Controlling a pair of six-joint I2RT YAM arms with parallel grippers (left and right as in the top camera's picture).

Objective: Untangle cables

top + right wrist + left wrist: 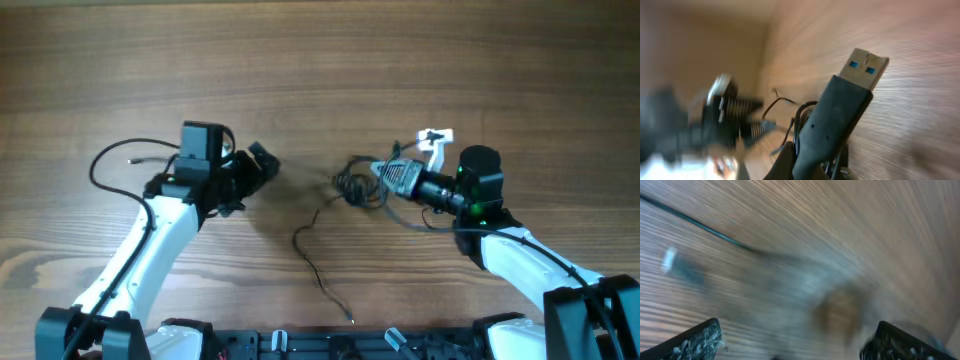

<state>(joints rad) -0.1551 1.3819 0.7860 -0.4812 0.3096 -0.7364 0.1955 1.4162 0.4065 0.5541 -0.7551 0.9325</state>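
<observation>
1. Your right end effector (pixel 380 173) has its jaws pressed together. It is clamped on the cables (pixel 354 188) at the right edge of their knot.
2. In your right wrist view, a black USB plug (pixel 840 115) with a blue insert rises tilted, close to the camera. Thin black loops of the knot bunch at its lower left.
3. Your left end effector (pixel 262 163) stands to the left of the knot and apart from it. Its jaws are spread wide and hold nothing.
4. Your left wrist view is blurred. The two fingers (pixel 697 341) sit in the lower corners with bare wood between them. One thin black wire (pixel 690 222) crosses the upper left; you cannot tell from this view which wire it is.
5. From the knot, a loose strand (pixel 305 250) runs down and to the left, bends, and then runs toward the near edge. It ends below the knot, well apart from it.
6. The knot hangs above the wooden worktop (pixel 320 60) from your right end effector, between your two end effectors and nearer the right one.
</observation>
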